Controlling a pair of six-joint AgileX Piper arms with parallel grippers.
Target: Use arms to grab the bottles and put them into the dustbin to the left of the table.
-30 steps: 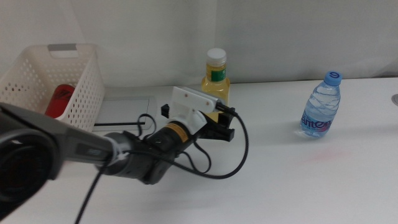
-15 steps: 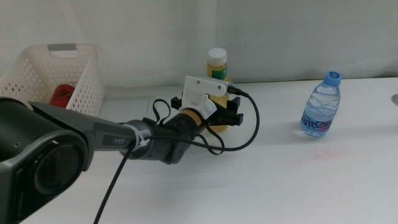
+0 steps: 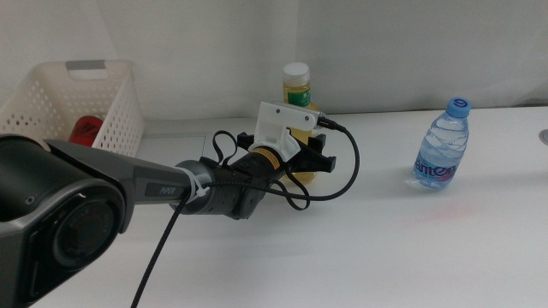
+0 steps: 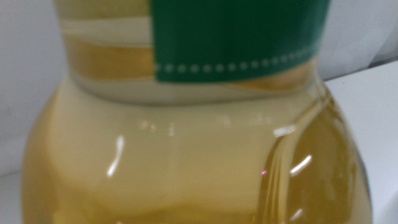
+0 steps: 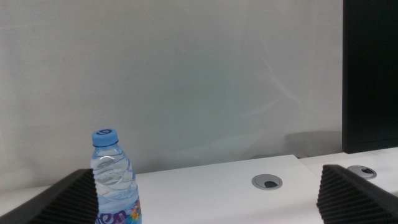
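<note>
Closer now, left tool (image 3: 310, 162) reaches yellow bottle (image 3: 297, 101); water bottle (image 3: 443, 147) well apart

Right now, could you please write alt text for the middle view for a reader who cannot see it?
The left hand reaches across the white table to an upright bottle of yellow liquid. A small water bottle stands farther right, and a white basket at far left holds a red can.

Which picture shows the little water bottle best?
The middle view: the whole water bottle stands upright on the table. The right wrist view shows only its upper part; the left wrist view misses it.
</note>
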